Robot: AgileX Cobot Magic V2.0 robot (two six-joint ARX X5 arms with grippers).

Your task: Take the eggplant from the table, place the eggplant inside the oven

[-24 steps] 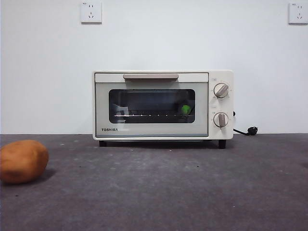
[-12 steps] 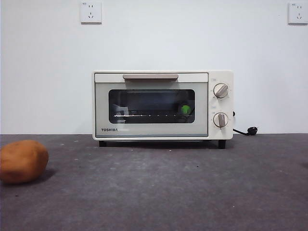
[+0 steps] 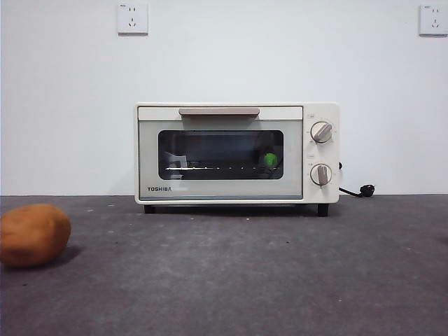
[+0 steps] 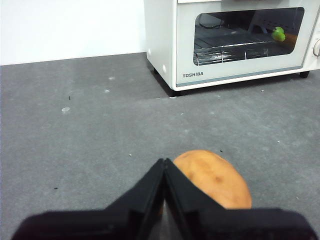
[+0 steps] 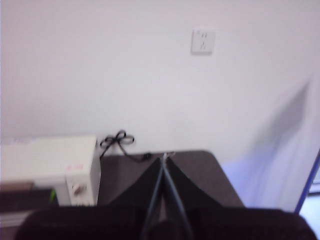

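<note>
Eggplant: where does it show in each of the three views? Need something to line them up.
Front view: the eggplant sits inside the closed oven; its green cap shows behind the window's right end.
Left wrist view: green cap behind the glass, on the wire rack.
Right wrist view: only a blurred green speck at the oven's front; not certain.
Shared landmark: the oven.

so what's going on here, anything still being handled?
Nothing is held. The eggplant lies inside the oven on the rack, its green cap showing through the glass of the closed door. The left gripper is shut and empty above the table, beside the potato. The right gripper is shut, raised off to the oven's side.
</note>
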